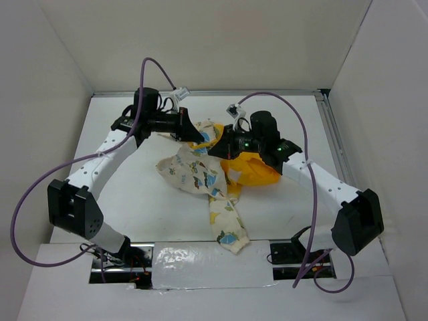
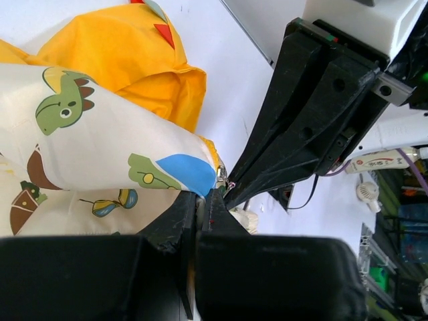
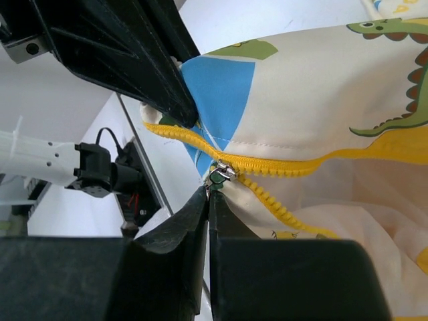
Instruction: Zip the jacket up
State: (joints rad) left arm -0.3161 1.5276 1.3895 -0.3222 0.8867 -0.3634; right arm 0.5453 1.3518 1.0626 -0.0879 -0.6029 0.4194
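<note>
Top external: locate jacket (image 1: 194, 170) crumpled at mid worktop (image 1: 134, 194). Note left gripper (image 2: 198, 200) jaws clamped on its corner (image 2: 190, 177), right gripper (image 3: 208, 194) jaws pinched on slider (image 3: 223, 174). Judge short run of teeth (image 3: 174, 134) joined; treat remaining length as unzipped.

The left arm (image 1: 100, 160) and right arm (image 1: 321, 179) share one build: slim white links joined by blocky black housings. A purple cable (image 1: 142, 80) loops off the left arm, a second purple cable (image 1: 267, 93) off the right, whose black wrist carries small green lights (image 1: 247, 142). The left gripper (image 2: 204, 197) and right gripper (image 3: 208, 190) have matte black, tapering fingers (image 3: 180, 221); small screws (image 3: 30, 48) sit in their bodies.
</note>
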